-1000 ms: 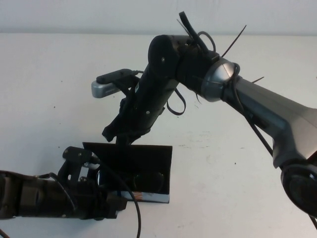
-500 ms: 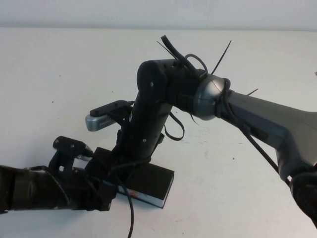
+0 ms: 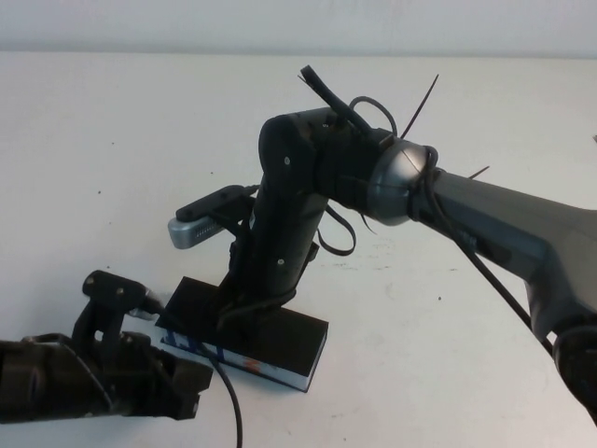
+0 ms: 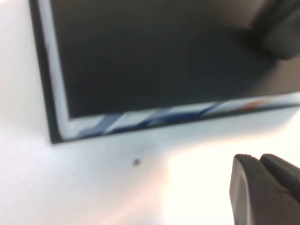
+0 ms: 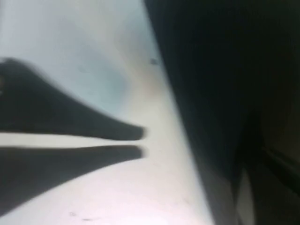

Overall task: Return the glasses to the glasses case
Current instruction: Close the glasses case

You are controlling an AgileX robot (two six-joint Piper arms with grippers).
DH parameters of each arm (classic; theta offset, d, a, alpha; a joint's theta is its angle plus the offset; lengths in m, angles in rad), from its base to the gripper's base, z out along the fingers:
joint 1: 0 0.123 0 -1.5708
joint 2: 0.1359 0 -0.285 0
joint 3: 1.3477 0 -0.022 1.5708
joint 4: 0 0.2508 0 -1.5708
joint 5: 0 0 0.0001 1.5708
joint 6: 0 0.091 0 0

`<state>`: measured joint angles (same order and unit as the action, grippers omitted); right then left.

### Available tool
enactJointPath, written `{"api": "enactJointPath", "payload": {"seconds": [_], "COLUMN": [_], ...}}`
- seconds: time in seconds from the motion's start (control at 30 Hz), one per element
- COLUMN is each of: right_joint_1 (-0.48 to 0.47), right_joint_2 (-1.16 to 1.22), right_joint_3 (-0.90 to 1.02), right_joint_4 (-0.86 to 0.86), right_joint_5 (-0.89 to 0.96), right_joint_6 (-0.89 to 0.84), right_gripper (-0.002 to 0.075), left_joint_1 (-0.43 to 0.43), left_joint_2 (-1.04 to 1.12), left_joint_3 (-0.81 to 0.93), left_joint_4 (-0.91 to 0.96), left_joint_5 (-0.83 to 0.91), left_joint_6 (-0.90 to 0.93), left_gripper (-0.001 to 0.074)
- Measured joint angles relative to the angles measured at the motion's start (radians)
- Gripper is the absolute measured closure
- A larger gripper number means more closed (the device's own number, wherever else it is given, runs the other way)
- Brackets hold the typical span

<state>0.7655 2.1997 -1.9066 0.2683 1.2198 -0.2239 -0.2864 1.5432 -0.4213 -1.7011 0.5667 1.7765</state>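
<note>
Right gripper (image 3: 244, 301) presses on the shut lid of the glasses case (image 3: 289, 341), which stood open a second ago; its fingers are closed. Left gripper (image 3: 117, 313) has backed off beside the case, fingers (image 4: 262, 187) closed. Glasses hidden.

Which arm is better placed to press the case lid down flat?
Right. The right gripper sits on top of the glasses case lid; the left gripper is low beside its left end, off the lid.

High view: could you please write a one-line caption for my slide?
Right gripper presses on the closed lid of the glasses case while the left gripper backs away beside it on the white table.
</note>
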Motion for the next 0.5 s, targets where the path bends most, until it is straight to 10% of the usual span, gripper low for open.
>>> {"api": "enactJointPath", "payload": {"seconds": [0.5], "right_joint_1": [0.000], "right_joint_2": [-0.241], "right_joint_3": [0.017], "right_joint_4": [-0.044], "right_joint_5": [0.005], "right_joint_6": [0.079], "right_gripper": [0.0740], "left_joint_1": [0.000], "left_joint_2": [-0.605], "left_joint_3": [0.021], "left_joint_4": [0.053], "left_joint_5": [0.012], "left_joint_6": [-0.100], "left_gripper": [0.0736]}}
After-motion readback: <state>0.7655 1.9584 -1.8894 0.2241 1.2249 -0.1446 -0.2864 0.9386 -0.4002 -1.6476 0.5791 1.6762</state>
